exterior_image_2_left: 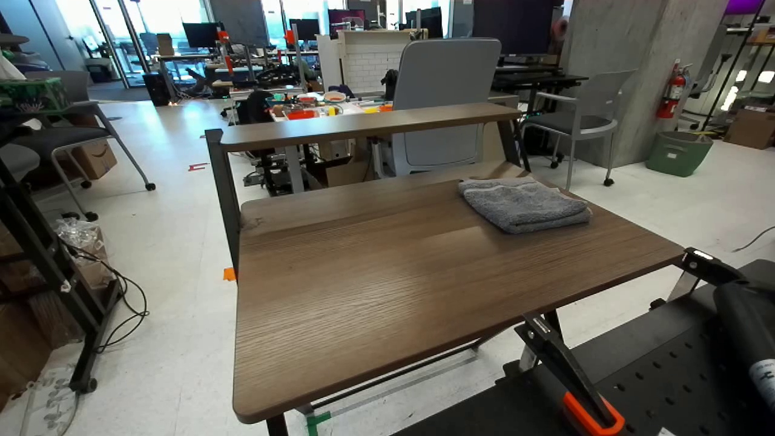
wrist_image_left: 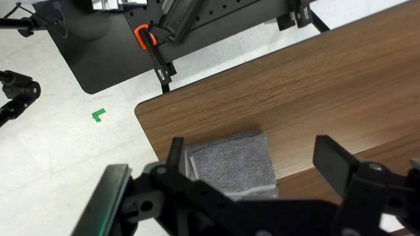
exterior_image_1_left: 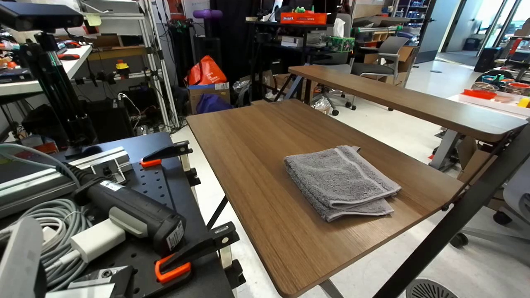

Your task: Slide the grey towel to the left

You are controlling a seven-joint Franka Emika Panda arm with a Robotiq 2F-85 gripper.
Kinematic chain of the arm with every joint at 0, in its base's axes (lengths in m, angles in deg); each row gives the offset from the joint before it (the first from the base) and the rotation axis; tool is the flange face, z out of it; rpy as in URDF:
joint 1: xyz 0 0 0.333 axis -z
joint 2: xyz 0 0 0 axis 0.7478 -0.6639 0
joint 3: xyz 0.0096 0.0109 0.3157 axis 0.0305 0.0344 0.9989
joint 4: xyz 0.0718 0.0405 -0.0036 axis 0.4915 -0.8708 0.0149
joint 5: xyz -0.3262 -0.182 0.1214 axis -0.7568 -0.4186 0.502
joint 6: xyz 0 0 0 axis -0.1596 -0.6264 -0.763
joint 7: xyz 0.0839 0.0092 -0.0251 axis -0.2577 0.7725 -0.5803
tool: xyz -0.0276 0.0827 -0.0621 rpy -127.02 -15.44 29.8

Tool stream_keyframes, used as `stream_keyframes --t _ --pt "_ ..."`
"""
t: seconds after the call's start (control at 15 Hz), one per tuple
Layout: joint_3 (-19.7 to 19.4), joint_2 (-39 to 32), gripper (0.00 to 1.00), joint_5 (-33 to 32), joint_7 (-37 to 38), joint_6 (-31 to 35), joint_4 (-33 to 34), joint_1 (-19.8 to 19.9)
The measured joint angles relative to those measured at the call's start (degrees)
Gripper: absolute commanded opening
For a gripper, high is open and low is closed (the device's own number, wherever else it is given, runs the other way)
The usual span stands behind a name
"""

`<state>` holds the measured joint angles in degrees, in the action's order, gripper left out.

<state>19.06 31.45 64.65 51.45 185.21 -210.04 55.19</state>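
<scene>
The grey towel (exterior_image_1_left: 339, 176) lies folded and flat on the brown wooden tabletop (exterior_image_1_left: 265, 149), near one end of it. It also shows in an exterior view (exterior_image_2_left: 524, 203), towards the far right part of the tabletop. In the wrist view the towel (wrist_image_left: 233, 164) is below the gripper, and its lower part is hidden behind the gripper body. My gripper (wrist_image_left: 251, 147) is open in the wrist view, with its fingers wide apart and nothing between them. It appears to be above the towel and apart from it. The gripper is out of view in both exterior views.
A raised wooden shelf (exterior_image_1_left: 397, 95) on dark metal supports runs along one long side of the tabletop. A black bench (wrist_image_left: 108, 55) with orange-handled clamps (exterior_image_1_left: 174, 269) and a black handheld device (exterior_image_1_left: 128, 203) stands along the opposite side, across a narrow gap.
</scene>
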Motion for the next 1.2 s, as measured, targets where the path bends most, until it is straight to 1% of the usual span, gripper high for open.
stream_keyframes --t 0.13,0.33,0.47,0.6,0.73,0.93,1.07,1.2 --pt "-1.58 -6.53 1.00 0.06 0.99 3.50 2.62 1.17" --pt "-3.02 -16.75 1.00 0.17 3.07 7.37 7.75 1.56" --pt "-3.53 -22.74 1.00 0.83 3.95 7.68 11.82 1.55" --pt "-3.99 -26.73 1.00 1.19 3.95 7.62 14.79 1.55" --pt "-4.09 -27.97 1.00 1.24 3.95 7.56 15.86 1.55" --pt "-4.15 -28.00 1.00 1.21 4.41 7.51 15.84 1.52" --pt "-4.30 -28.63 1.00 0.33 9.01 8.40 15.35 1.52" --pt "-4.31 -30.88 1.00 0.03 13.58 10.43 15.22 1.37"
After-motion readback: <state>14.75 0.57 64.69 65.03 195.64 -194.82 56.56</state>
